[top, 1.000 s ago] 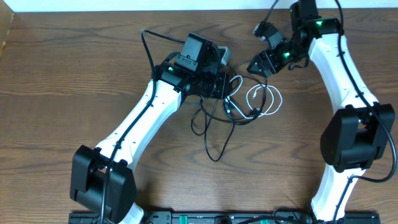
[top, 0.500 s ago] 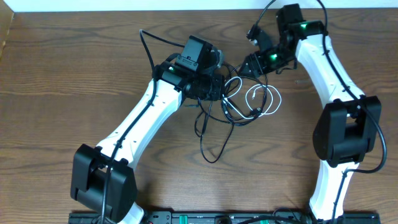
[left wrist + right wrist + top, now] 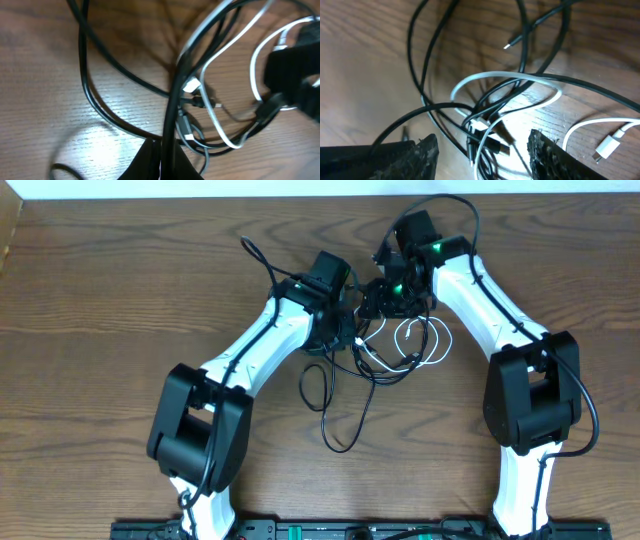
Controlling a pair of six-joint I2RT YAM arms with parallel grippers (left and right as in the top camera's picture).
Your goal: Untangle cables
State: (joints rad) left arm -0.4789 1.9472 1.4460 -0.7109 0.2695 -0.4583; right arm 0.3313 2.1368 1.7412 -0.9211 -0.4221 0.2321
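— Our left gripper (image 3: 161, 159) is clamping the black cable (image 3: 173, 102), far centre, between both arms.
— Our right gripper (image 3: 481, 150) is hovering there, jaws apart; we are aiming for the white cable (image 3: 520, 76) alone, then pulling gently right.

A brown wood-grain surface (image 3: 90, 310) fills the overhead view, its grain running left to right. A white strip (image 3: 200, 188) borders the surface's far edge.

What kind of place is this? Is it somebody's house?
Probably a robot lab or workshop, not a home. A white left arm and right arm stand at a wooden table, reaching over a tangled black cable and white cable.
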